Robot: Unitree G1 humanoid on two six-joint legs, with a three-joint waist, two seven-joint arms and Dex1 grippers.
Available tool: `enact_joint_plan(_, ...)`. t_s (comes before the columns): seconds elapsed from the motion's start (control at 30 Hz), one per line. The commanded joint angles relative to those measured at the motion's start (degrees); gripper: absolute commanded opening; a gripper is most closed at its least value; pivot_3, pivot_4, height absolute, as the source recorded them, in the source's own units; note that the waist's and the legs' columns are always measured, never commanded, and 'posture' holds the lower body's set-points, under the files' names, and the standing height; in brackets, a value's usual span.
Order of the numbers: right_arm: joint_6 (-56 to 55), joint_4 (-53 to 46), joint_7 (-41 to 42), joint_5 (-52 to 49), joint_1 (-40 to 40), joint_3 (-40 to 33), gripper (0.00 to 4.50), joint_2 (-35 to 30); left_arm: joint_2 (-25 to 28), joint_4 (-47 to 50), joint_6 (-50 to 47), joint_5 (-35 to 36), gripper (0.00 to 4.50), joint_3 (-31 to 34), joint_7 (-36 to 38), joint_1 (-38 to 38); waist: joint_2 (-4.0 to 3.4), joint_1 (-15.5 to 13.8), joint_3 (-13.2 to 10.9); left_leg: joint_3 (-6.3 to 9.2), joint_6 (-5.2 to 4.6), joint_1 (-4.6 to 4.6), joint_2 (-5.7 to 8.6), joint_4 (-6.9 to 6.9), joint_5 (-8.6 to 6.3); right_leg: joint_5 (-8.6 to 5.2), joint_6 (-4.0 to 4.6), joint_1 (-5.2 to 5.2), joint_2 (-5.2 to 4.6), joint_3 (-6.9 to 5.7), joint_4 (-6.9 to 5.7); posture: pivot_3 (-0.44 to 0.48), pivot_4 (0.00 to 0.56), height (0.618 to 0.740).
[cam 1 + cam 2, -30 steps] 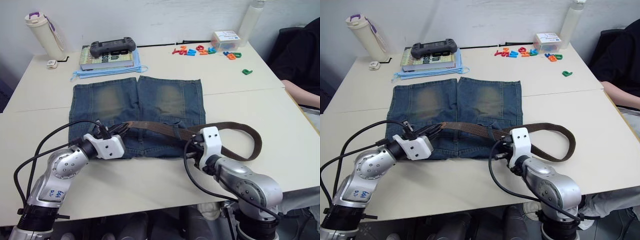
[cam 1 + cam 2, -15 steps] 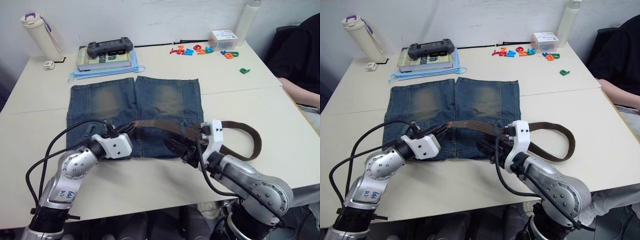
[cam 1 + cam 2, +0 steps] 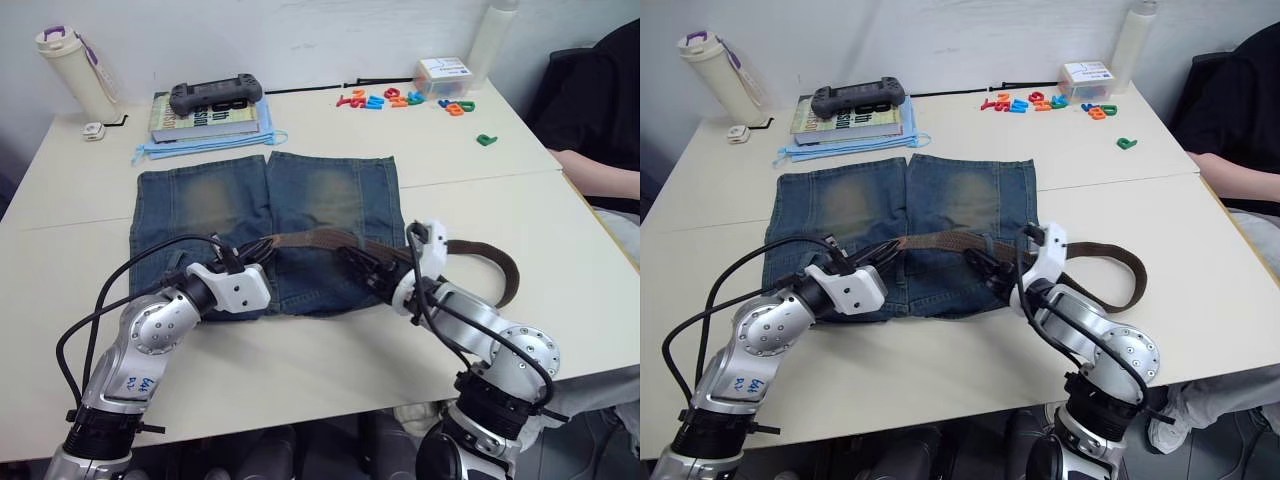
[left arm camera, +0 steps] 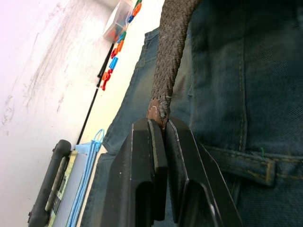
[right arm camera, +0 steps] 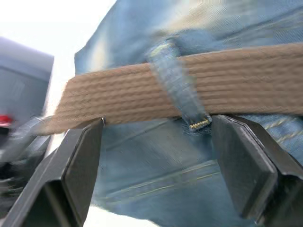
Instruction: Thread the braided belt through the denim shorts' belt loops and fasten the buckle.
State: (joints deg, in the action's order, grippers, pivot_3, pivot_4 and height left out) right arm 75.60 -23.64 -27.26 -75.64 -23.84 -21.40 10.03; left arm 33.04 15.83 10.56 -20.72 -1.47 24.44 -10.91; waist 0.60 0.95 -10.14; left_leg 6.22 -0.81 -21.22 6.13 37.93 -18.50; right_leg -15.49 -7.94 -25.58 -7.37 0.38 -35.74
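Note:
The denim shorts (image 3: 265, 210) lie flat on the table, waistband toward me. The braided belt (image 3: 320, 238) runs across the waistband and curls round in a loop at the right (image 3: 505, 272). My left gripper (image 3: 250, 256) is shut on the belt's leather tip (image 4: 158, 109) over the shorts' left half. My right gripper (image 3: 362, 270) is open over the waistband's right part. Its fingers (image 5: 78, 161) stand wide apart just below the belt, where a belt loop (image 5: 179, 87) crosses over it. The buckle is hidden.
At the back stand a book with a game controller (image 3: 215, 95), a blue mask (image 3: 200, 145), a cream bottle (image 3: 68, 65), coloured letters (image 3: 400, 98), a small box (image 3: 445, 75) and a white bottle (image 3: 495, 35). A person's arm (image 3: 590, 165) rests at the table's right edge.
My right gripper has opened and swung left along the belt to the waistband. The left gripper still holds the belt's tip. The camera has shifted a little.

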Motion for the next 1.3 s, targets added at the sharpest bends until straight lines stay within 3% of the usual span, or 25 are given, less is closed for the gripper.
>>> enact_joint_plan(0.03, -10.3, 1.8, -7.0, -16.5, 3.0, 8.7, 3.84, 14.2, -0.8, 1.3, 0.5, -0.4, 0.0, -1.0, -0.9, -1.6, 0.0, 0.3, 0.0, 0.0, 0.0, 0.0, 0.01, 0.0, 0.0, 0.0, 0.0, 0.0, 0.0, 0.0, -0.02, 0.0, 0.15, 0.713)
enact_joint_plan(0.17, -20.3, 2.6, -10.5, -25.0, 3.2, 15.7, 3.84, 8.0, -0.9, 0.9, 1.0, -0.5, 0.0, -1.3, -0.9, -2.2, 0.0, 0.9, 0.0, -0.03, -0.02, -0.01, 0.02, 0.0, -0.01, 0.01, -0.01, 0.0, 0.0, 0.03, -0.14, 0.0, 0.15, 0.713)
enact_joint_plan(0.43, -30.1, 4.3, -9.0, -25.5, 2.6, 20.4, 3.84, 1.8, -0.7, 1.5, 0.8, 0.0, 0.0, -1.2, -0.9, -1.8, -0.01, 0.7, 0.0, -0.02, -0.01, -0.01, -0.06, 0.0, -0.01, 0.0, -0.01, -0.01, 0.11, 0.03, -0.13, 0.0, 0.15, 0.713)
enact_joint_plan(0.9, -35.5, 2.3, -8.8, -24.8, 5.7, 21.0, 3.84, -3.3, 2.1, 2.6, 1.7, 1.8, 0.0, 1.4, -0.1, 1.3, -0.02, 0.6, 0.0, -0.02, -0.01, -0.01, -0.07, 0.0, -0.01, 0.0, -0.01, -0.01, 0.12, 0.04, -0.12, 0.0, 0.15, 0.713)
enact_joint_plan(1.3, -38.3, -10.8, -14.8, -37.4, 12.5, 21.4, 3.84, -17.0, 0.3, 1.7, 0.7, 1.4, 0.0, 0.1, -0.3, -0.8, -0.02, 0.6, 0.0, -0.05, -0.05, -0.01, -0.05, 0.01, -0.03, 0.0, -0.01, 0.02, 0.07, 0.05, 0.1, 0.0, 0.15, 0.713)
